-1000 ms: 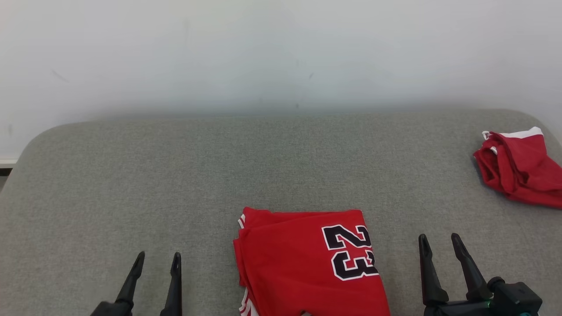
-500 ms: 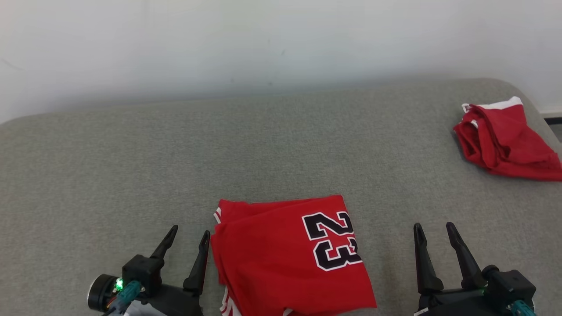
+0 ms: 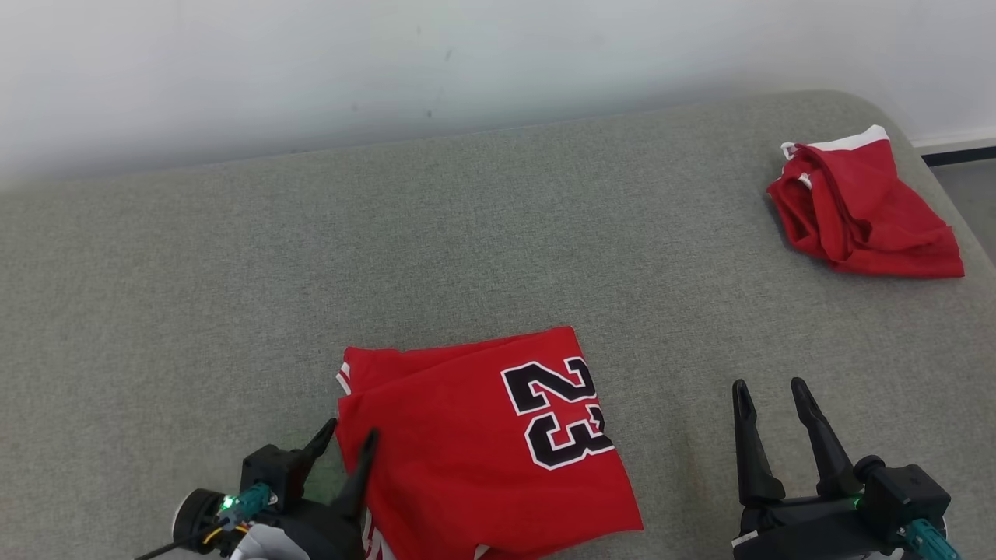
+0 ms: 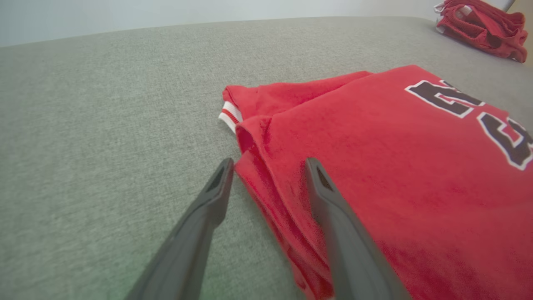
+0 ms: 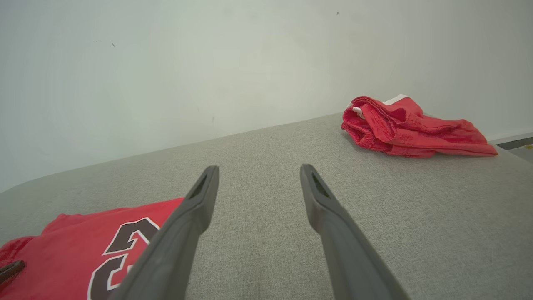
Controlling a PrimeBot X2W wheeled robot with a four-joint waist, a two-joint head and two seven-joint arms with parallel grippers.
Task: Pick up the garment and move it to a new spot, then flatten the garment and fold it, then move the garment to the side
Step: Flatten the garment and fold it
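The garment (image 3: 467,435) is a red jersey with a black "23", folded into a neat rectangle near the front of the grey padded surface (image 3: 233,272). My left gripper (image 3: 352,429) is open and straddles its left edge. In the left wrist view the left gripper (image 4: 270,163) has one finger lying on top of the garment (image 4: 374,166) and the other on the grey cloth beside the layered folds. My right gripper (image 3: 769,384) stands open over bare surface to the garment's right. In the right wrist view the right gripper (image 5: 259,168) has nothing between its fingers, and the garment (image 5: 62,250) lies at the lower left.
A second red piece of clothing (image 3: 856,210) lies crumpled at the back right corner, also seen as a red heap (image 5: 408,129) ahead of the right gripper. A white wall runs behind the surface. The surface's right edge drops to the floor (image 3: 965,187).
The head camera has turned, shifting the whole picture. My left gripper has come in from the left to the garment's left edge and its jaws have narrowed a little. The right gripper holds still.
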